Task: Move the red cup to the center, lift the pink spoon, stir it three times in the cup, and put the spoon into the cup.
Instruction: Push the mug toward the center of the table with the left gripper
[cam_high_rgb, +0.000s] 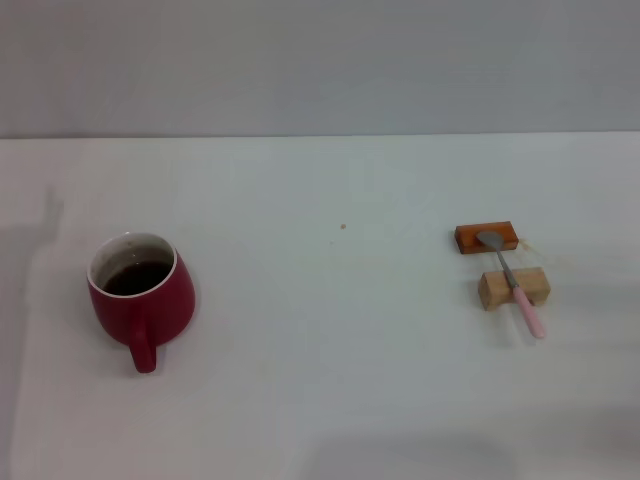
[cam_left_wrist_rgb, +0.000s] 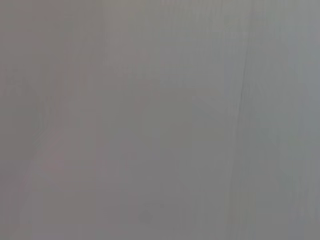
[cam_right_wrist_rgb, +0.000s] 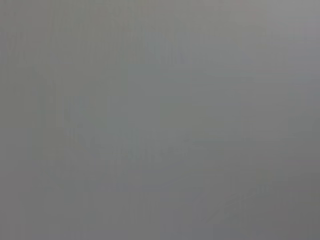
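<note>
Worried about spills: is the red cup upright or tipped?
Upright: the red cup stands on the table, rim up, dark liquid level inside.

No readable text, label, brand, number or sign shows in any view.

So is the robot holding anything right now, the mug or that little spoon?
Nothing is held. The red cup stands alone on the table, and the pink spoon rests across two small blocks. No gripper appears in any view.

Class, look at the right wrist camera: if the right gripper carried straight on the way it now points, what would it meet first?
Cannot tell. That view shows only a plain grey surface, and the gripper appears in no view.
</note>
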